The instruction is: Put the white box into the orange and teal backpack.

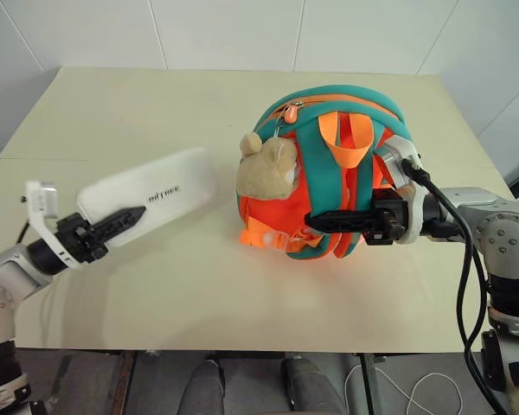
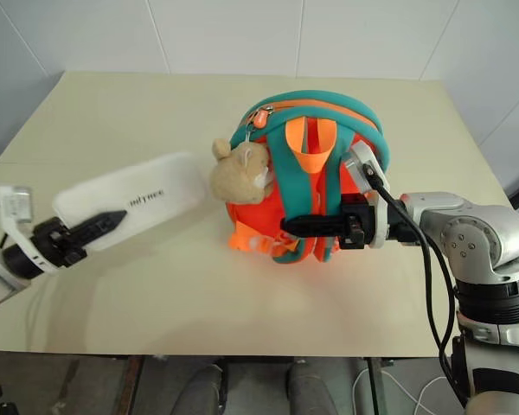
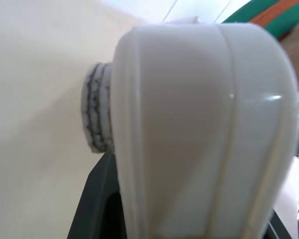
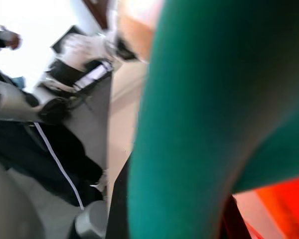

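The white box (image 1: 147,196) is clamped at its near end in the left claw (image 1: 121,220), held over the tabletop's (image 1: 112,104) left side. The right claw (image 2: 298,226) is shut on a teal strap of the orange and teal backpack (image 1: 329,173) mid-tabletop. The zipped opening must be parted before the box is fed in lengthwise.

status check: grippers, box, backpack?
Left gripper shut on white box, lifted off table. Right gripper shut on a teal strap of orange and teal backpack. Zipper looks closed.
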You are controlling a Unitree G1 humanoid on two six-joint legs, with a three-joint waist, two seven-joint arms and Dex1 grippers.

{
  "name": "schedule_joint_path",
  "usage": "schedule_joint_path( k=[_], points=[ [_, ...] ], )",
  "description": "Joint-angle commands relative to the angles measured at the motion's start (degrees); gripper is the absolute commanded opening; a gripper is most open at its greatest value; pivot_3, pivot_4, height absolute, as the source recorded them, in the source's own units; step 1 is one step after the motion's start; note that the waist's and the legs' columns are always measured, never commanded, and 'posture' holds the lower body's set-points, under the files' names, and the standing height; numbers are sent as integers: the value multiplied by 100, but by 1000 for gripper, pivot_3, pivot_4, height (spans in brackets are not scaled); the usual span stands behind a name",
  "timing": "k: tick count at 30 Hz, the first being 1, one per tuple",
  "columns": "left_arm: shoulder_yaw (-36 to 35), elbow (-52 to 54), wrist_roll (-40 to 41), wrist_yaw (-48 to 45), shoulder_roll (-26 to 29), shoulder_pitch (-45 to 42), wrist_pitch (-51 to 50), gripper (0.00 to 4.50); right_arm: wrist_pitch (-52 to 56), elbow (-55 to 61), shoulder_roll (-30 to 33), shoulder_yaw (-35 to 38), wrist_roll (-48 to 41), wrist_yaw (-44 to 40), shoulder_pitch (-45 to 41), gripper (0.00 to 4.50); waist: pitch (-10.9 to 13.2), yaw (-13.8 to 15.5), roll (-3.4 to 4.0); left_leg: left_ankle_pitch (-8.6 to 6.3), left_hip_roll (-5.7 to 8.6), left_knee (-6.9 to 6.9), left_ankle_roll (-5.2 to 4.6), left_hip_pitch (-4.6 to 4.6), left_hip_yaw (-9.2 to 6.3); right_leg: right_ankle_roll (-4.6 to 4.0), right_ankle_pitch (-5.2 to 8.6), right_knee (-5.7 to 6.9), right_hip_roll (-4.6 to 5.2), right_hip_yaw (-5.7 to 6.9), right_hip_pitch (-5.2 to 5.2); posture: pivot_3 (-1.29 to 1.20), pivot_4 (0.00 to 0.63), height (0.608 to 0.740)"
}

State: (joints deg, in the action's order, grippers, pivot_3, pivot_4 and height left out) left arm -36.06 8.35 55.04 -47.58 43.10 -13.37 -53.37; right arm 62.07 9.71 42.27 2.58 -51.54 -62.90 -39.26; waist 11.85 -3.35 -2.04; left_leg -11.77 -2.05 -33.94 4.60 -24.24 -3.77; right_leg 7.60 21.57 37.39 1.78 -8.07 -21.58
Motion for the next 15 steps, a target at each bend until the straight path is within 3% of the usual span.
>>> schedule_joint_path(
  k=[1,9,15],
  points=[
    [-521,602,935,222,229,-359,-153,1324,-295,-143,69,-107,196,-221,-23,4,1,6,0,0,0,0,0,0,0,0,0,0,0,0,0,0,150,740],
    [276,697,1100,263,438,-1350,15,1324,-368,-219,-75,-298,310,-329,-71,4,2,8,0,0,1,-7,0,0,1,2,0,3,-7,0,2,0,150,740],
    [1172,204,438,-271,439,-1696,423,1324,-372,-179,-156,-306,280,-276,-95,4,2,-5,0,0,0,-9,0,0,1,3,0,3,-10,-1,4,0,150,740]
  ],
)
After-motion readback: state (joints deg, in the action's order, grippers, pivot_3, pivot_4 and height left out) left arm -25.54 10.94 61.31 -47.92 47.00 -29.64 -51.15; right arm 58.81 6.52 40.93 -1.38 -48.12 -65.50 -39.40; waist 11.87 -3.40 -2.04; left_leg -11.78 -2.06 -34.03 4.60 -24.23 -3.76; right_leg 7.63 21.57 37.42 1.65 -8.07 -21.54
